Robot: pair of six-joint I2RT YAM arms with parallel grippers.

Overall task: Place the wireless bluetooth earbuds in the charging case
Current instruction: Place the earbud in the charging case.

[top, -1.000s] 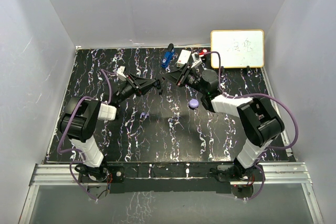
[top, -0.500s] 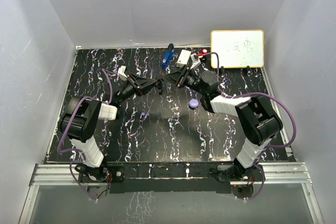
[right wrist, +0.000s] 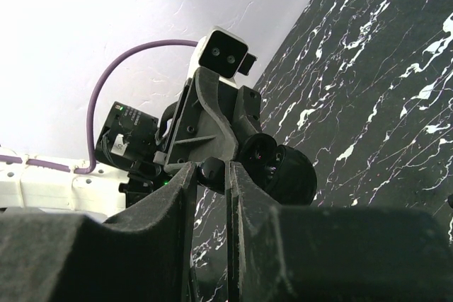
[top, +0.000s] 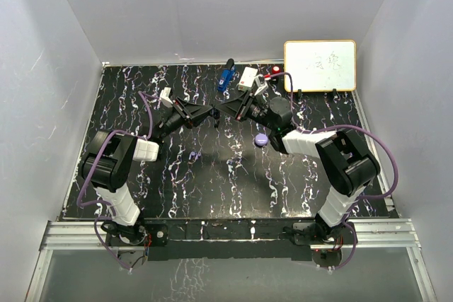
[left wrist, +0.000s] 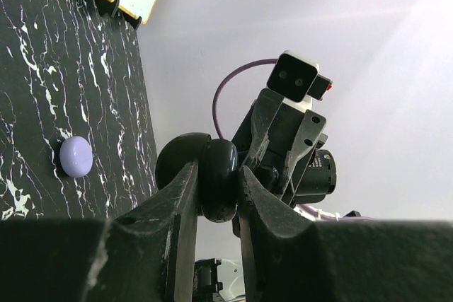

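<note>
Compared with a second ago, the right gripper [top: 222, 106] has edged slightly left, and the small gap that stood between it and the left gripper [top: 211, 112] has closed: the two sets of fingertips now meet in the air, tip to tip. The left gripper has barely shifted. Its jaws are clamped on the black case [left wrist: 221, 175], which is pinched across its thickness and held up on edge, clear of the table. The case's glossy hollow side faces right, toward the other gripper. The right gripper's jaws are drawn to a narrow slit around a small dark piece, the black earbud [right wrist: 211, 172], held right at the case's face. The earbud is too small and too hidden to tell its long axis or which way it points. The lilac case [top: 261, 139] lies flat and closed just near of the right gripper, and two lilac earbuds lie side by side to its left. The blue tool [top: 226, 76] and whiteboard [top: 320, 66] stand at the far edge, unmoved.
</note>
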